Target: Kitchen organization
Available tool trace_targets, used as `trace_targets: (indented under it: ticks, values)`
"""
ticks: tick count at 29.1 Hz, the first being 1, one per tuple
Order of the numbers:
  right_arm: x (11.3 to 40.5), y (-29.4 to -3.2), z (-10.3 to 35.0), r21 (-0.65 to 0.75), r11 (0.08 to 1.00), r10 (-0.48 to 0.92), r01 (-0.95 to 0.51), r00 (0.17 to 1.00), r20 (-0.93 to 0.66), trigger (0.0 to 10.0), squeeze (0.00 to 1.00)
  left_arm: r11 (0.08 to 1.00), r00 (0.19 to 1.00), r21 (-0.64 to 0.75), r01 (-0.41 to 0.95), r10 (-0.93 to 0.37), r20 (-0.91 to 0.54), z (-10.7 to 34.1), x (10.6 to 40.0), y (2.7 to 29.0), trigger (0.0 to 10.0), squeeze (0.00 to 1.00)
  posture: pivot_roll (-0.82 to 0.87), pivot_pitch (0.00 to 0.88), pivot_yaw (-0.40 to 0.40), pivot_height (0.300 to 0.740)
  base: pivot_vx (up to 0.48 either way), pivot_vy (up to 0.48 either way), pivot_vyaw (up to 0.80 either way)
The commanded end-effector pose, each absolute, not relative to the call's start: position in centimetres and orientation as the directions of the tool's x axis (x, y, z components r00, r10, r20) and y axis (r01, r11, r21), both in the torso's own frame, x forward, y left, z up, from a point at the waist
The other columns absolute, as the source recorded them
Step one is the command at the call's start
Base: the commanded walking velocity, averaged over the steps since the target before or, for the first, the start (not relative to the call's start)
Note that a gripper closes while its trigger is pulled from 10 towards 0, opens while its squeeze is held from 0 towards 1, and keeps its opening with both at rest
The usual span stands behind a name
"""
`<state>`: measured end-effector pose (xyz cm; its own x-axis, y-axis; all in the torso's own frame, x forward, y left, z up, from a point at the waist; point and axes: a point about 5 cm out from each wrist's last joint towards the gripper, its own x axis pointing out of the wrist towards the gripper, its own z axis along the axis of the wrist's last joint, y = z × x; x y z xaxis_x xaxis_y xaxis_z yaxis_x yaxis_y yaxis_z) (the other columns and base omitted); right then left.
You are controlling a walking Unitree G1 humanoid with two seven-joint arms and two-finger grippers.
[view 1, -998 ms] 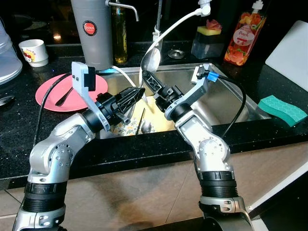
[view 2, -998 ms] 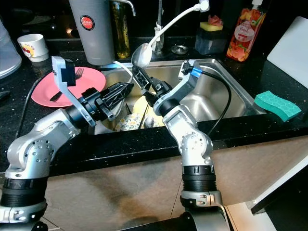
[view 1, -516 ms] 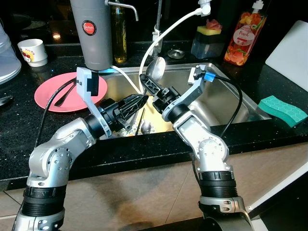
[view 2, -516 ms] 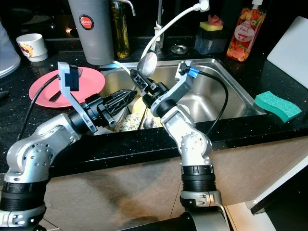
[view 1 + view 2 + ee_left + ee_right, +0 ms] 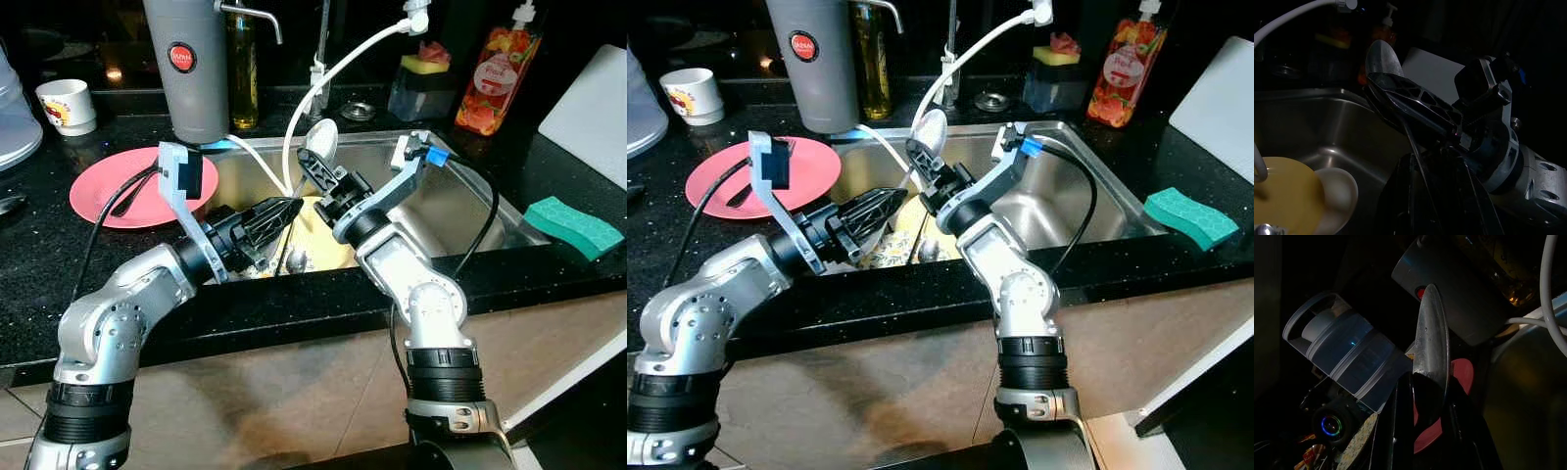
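Note:
My right gripper (image 5: 313,164) is over the front of the steel sink (image 5: 470,196), shut on a metal spoon (image 5: 321,140) whose bowl points up past its fingertips. The spoon's bowl (image 5: 1431,338) also stands out in the right wrist view. My left gripper (image 5: 290,208) is shut on the end of the spoon's thin handle. Its tips point at the right gripper from just below and to the left. In the left wrist view the spoon (image 5: 1382,58) sits at the tip of the right gripper's fingers (image 5: 1420,105), and a thin handle runs down toward my left fingertips.
A yellow dish (image 5: 318,240) and loose cutlery lie in the sink. A pink plate (image 5: 108,191) with a fork, a grey canister (image 5: 186,69) and a cup (image 5: 67,106) stand left. A soap bottle (image 5: 490,78) and green sponge (image 5: 573,225) are right. A white hose (image 5: 343,64) arcs overhead.
The right gripper has barely moved. The left gripper has dropped and closed in beneath it, staying shut.

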<state>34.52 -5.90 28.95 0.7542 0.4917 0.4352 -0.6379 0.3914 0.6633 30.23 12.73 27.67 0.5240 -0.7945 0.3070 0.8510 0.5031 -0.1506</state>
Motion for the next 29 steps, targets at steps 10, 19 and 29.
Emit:
trace_targets:
  ticks: [10, 19, 29]
  values:
    - [33.9, -4.4, 28.2, 0.691, 0.365, 0.486, -0.623, 0.761, 0.429, 0.0, 0.00, 0.593, 0.601, -0.131, 0.795, -0.741, 0.300, 27.8, 30.9, 13.2, 10.0, 1.00, 0.02, 0.070, -0.033, 0.740, 0.000, 0.000, 0.00]
    - [34.2, -4.8, 27.9, 0.701, 0.376, 0.460, -0.606, 0.779, 0.427, 0.0, 0.00, 0.577, 0.585, -0.119, 0.808, -0.761, 0.279, 27.5, 30.4, 13.2, 10.0, 1.00, 0.00, 0.046, -0.033, 0.740, 0.000, 0.000, 0.00]
    - [35.9, -7.7, 28.1, 0.669, 0.533, 0.302, -0.518, 0.855, 0.421, 0.0, 0.00, 0.719, 0.706, -0.055, 0.692, -0.660, 0.258, 28.0, 32.1, 14.2, 10.0, 0.00, 0.04, 0.058, -0.035, 0.740, 0.000, 0.000, 0.00]
